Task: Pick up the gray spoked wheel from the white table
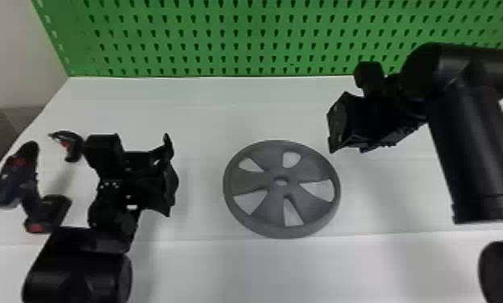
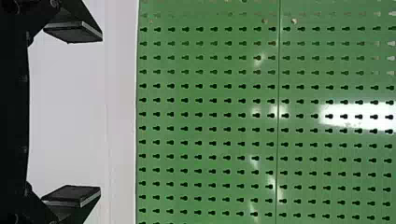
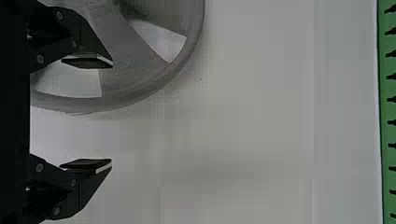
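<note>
Well, as right gripper [image 3: 112, 115] I have my jaws apart, and the gray spoked wheel [image 1: 271, 181] lies flat leftward, nearer the robot's body.

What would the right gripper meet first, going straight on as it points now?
Probably the white table, beyond the right gripper with its fingers open; depth is unclear, and one finger might catch the gray wheel first.

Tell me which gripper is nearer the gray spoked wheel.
The right gripper: in its wrist view one finger overlaps the gray spoked wheel. In the head view the left gripper stands farther off, across a strip of white table.
</note>
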Robot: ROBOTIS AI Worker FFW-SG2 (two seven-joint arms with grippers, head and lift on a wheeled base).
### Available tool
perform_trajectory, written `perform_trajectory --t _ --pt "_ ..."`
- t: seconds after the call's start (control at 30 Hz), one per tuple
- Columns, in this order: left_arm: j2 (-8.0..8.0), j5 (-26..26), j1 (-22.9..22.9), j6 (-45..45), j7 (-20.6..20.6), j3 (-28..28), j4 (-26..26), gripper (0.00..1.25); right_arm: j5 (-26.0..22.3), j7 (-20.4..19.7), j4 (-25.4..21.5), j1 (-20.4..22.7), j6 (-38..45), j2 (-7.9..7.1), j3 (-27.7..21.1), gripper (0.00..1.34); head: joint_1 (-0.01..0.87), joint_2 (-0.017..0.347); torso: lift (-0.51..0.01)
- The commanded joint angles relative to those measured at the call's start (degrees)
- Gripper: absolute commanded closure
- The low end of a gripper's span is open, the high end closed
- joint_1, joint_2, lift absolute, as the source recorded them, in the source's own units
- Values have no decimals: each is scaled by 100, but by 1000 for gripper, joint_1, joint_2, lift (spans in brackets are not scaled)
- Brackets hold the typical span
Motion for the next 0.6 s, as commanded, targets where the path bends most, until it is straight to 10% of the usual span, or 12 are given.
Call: perform_trajectory --t 0.0,0.2,0.57 --pt "2 -61 -23 11 0 -22 9 128 -656 -1 512 -186 8 -347 450 502 767 35 -107" --pt "20 -105 -67 55 0 -75 9 128 -1377 -1 1145 -424 8 -628 1118 502 767 35 -107" --pt "117 -88 -102 82 0 -189 9 128 -1605 -1 1637 -863 8 -690 1601 502 767 35 -107"
